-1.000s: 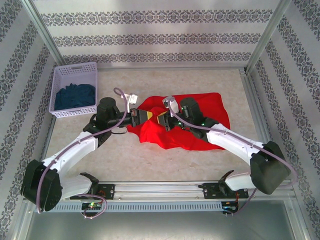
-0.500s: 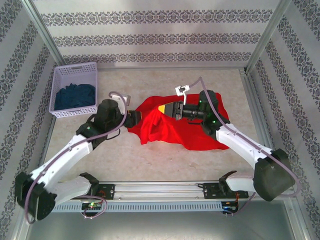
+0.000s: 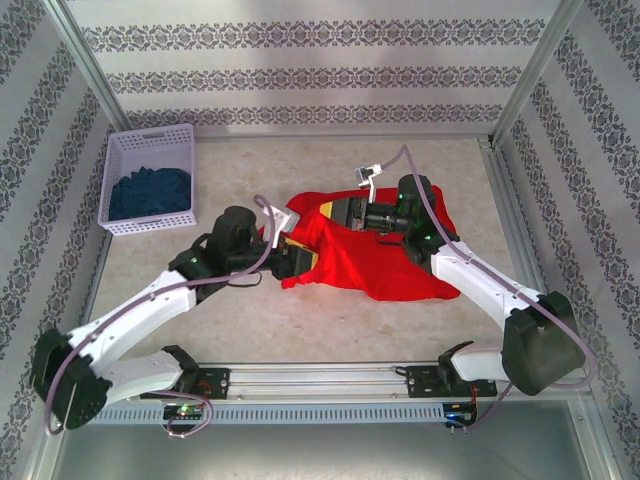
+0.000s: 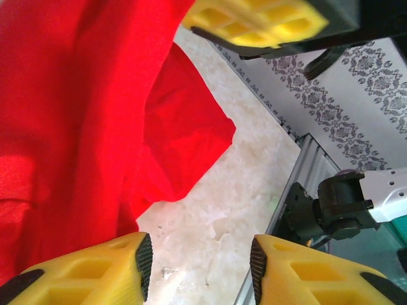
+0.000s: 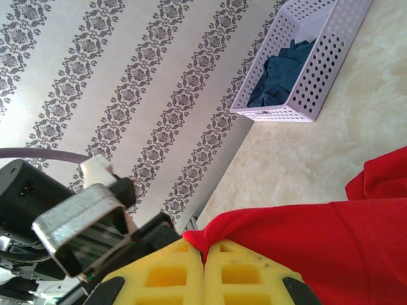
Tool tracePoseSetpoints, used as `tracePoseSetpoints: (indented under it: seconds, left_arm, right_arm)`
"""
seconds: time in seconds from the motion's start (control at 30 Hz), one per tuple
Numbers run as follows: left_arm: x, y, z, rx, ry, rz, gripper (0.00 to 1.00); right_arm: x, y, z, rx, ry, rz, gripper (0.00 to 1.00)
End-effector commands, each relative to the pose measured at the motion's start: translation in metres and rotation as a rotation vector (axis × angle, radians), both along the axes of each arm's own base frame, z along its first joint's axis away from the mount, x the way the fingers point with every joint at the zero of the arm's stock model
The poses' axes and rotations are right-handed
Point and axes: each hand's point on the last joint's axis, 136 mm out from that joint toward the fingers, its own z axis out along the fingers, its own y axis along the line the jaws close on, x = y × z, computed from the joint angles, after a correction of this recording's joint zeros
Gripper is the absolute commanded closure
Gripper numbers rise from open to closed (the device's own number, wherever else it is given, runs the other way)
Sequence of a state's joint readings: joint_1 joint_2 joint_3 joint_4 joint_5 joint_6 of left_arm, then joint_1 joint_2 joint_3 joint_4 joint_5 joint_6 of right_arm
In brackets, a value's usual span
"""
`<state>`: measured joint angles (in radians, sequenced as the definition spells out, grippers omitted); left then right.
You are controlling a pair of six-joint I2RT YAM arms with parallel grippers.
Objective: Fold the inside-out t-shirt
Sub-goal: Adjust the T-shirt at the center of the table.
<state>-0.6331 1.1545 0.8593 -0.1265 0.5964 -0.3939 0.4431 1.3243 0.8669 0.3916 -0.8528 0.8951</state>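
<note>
Now the left gripper (image 3: 298,262) has slid toward five o'clock, jaws apart, apparently empty; the right gripper (image 3: 330,211) stays clamped on the inside-out t-shirt's (image 3: 380,270) raised nine-o'clock edge mid-table, so straightening continues.

The t-shirt (image 3: 385,262) is red, fingers (image 5: 166,274) yellow, basket (image 3: 147,224) lilac, cloth (image 3: 150,192) dark blue, walls (image 3: 300,40) damask-striped.

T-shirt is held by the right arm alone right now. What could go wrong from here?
1. The right fingers pinch only a thin edge of the t-shirt; a pull could slip it free.
2. The left fingers are open over bare table, with cloth beside one of them; closing here may miss.
3. The two arms' fingers are close together and could collide.
</note>
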Motion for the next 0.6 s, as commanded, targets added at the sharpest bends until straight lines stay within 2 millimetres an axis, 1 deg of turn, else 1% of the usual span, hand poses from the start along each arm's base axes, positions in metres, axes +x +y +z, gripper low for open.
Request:
tracePoseSetpoints:
  seconds: [0.0, 0.1, 0.2, 0.3, 0.4, 0.47, 0.53, 0.57]
  left_arm:
    - [0.008, -0.012, 0.021, -0.043, -0.01, -0.007, 0.53]
    - [0.028, 0.003, 0.005, 0.061, 0.005, 0.109, 0.52]
    - [0.042, 0.007, 0.002, 0.087, 0.001, 0.155, 0.5]
    - [0.051, 0.002, 0.002, 0.104, -0.013, 0.154, 0.49]
    - [0.057, -0.004, 0.005, 0.099, -0.023, 0.138, 0.55]
    - [0.058, -0.008, 0.008, 0.089, -0.026, 0.122, 0.62]
    - [0.057, -0.011, 0.013, 0.068, -0.025, 0.107, 0.72]
    - [0.056, -0.012, 0.015, 0.063, -0.024, 0.1, 0.75]
  right_arm:
    - [0.008, -0.006, 0.015, 0.018, -0.02, -0.036, 1.0]
    - [0.009, -0.006, 0.016, 0.02, -0.019, -0.039, 1.0]
    - [0.01, -0.006, 0.016, 0.025, -0.015, -0.036, 1.0]
    - [0.01, -0.006, 0.016, 0.027, -0.014, -0.036, 1.0]
    - [0.009, -0.006, 0.017, 0.027, -0.018, -0.038, 1.0]
    - [0.01, -0.007, 0.017, 0.026, -0.019, -0.043, 1.0]
    - [0.011, -0.007, 0.013, 0.016, -0.017, -0.047, 1.0]
    - [0.012, -0.007, 0.011, 0.009, -0.012, -0.051, 1.0]
